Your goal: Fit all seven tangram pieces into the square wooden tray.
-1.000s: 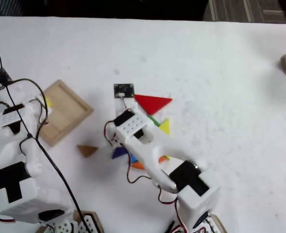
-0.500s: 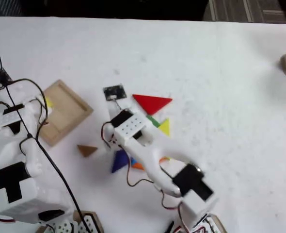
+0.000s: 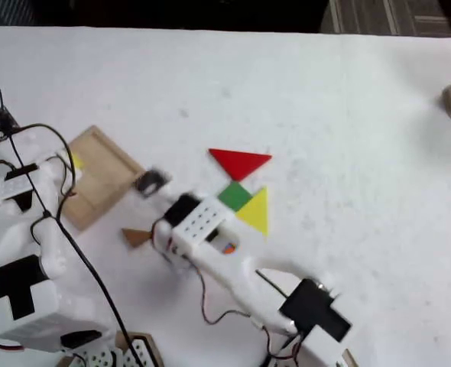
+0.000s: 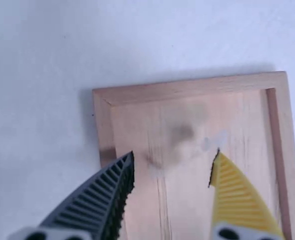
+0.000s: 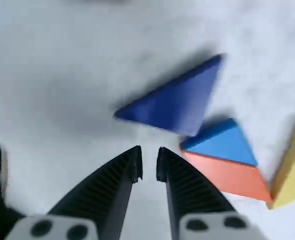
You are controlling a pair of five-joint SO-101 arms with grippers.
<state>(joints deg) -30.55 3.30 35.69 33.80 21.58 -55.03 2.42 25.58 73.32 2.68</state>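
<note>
White tabletop (image 3: 348, 115) carries everything. I see the wooden tray (image 3: 103, 172) on its left side, with my left pincer (image 4: 170, 160) spread wide above the tray floor. My right pincer (image 5: 148, 162) is narrowed to a slit, gripping nothing, just beside the dark blue triangle (image 5: 175, 102). The red triangle (image 3: 239, 162), yellow triangle (image 3: 256, 210) and green square (image 3: 235, 196) cluster mid-table. The brown triangle (image 3: 137, 237) lies near the tray.

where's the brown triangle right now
In the high view the brown triangle lies left of centre, to the right of the wooden tray's lower corner in the picture and right beside the right arm.
</note>
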